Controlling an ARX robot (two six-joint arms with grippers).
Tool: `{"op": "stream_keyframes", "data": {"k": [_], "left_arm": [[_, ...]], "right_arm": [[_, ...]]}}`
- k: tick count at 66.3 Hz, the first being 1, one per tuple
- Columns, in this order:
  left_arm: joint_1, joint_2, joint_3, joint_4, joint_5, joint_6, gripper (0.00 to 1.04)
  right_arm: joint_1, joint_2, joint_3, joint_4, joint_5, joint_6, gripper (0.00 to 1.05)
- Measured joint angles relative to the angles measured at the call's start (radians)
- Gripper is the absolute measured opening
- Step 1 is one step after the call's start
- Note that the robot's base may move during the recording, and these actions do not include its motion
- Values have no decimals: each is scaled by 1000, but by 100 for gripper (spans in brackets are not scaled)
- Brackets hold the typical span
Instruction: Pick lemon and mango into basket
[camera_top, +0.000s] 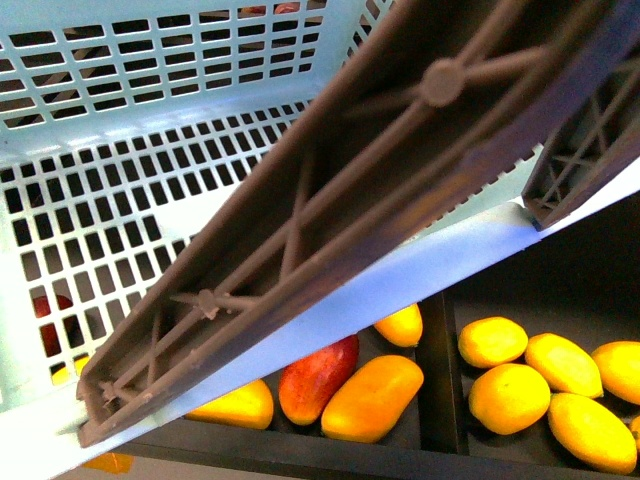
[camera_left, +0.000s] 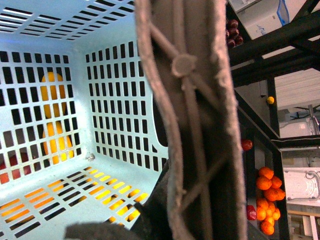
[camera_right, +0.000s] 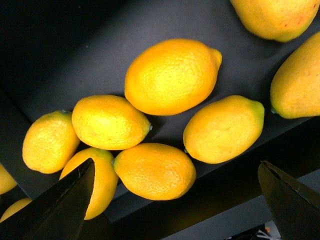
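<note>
The pale teal basket (camera_top: 120, 150) fills the front view, tilted, with its brown ribbed handle (camera_top: 400, 150) crossing in front. In the left wrist view my left gripper (camera_left: 190, 212) is shut on the handle (camera_left: 192, 100), and the slotted basket (camera_left: 115, 110) inside holds no fruit. An orange-yellow mango (camera_top: 372, 398) lies in a black bin below the basket. Several lemons (camera_top: 508, 397) fill the neighbouring bin on the right. My right gripper (camera_right: 176, 167) hangs open just above them, its fingers (camera_right: 70, 200) apart on either side of one lemon (camera_right: 155, 171), touching nothing.
A dark red mango (camera_top: 318, 378) lies against the orange-yellow one, with more yellow mangoes (camera_top: 238, 405) beside it. A black divider (camera_top: 440, 380) separates the two bins. Past the basket, a black shelf frame (camera_left: 270, 50) holds a pile of oranges (camera_left: 270, 200).
</note>
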Motion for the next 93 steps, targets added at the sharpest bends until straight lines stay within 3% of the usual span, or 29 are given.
{"op": "stream_keyframes", "data": {"k": [93], "left_arm": [[0, 0, 0, 0, 0, 0, 5]], "right_arm": [[35, 450, 426, -84, 56, 226, 96]]}}
